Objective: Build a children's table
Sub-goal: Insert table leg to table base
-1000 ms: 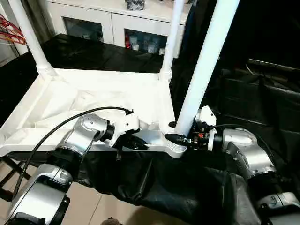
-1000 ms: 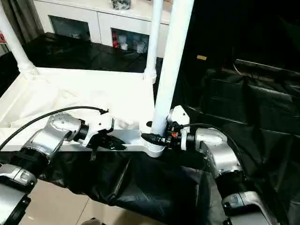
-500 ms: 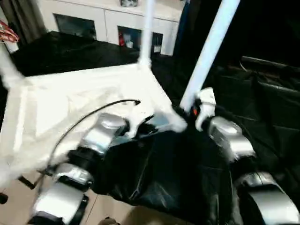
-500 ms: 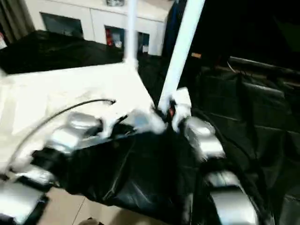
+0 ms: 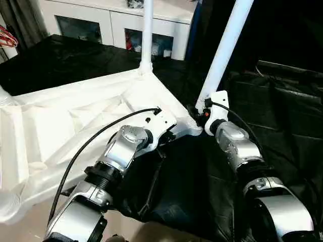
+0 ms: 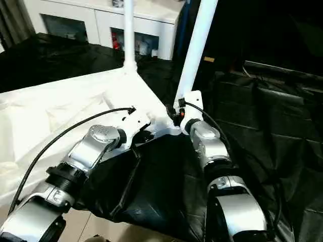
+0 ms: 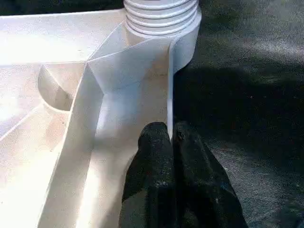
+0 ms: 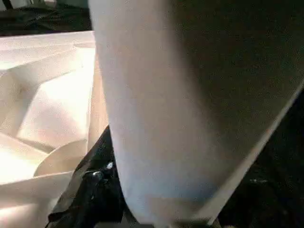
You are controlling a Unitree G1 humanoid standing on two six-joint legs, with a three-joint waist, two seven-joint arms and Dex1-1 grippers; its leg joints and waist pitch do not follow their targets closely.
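Children's table, inverted: top (image 5: 60, 126) lies ribbed underside up on the black cloth (image 5: 192, 176), with the near corner socket (image 7: 161, 19) as your landmark; leg (image 5: 224, 48) stands in that socket, a second leg (image 5: 147, 33) rises from the corner beyond it toward the white cabinet (image 5: 116, 22); left gripper (image 7: 170, 135), on the table's edge just beside the landmark socket, has its two black fingers pressed together with the thin white rim (image 7: 169, 85) pinched between their tips; right gripper (image 5: 198, 112) sits at the foot of the leg, against the socket on the side away from the tabletop, jaws roughly half spread around the leg's base, which looks like a hold on it, though your wrist view there is crowded by the white shaft and contact of the fingers is not clear; step in hand, as you may judge it: seating this leg while the left claw steadies the top; next move calls for you to keep the rim clamped and drive the leg straight down its own axis, without prying sideways; whether the leg is fully home in the socket cannot be told; the nearest left corner is cut off, the leg tops run out of frame, so a count of fitted legs is not possible
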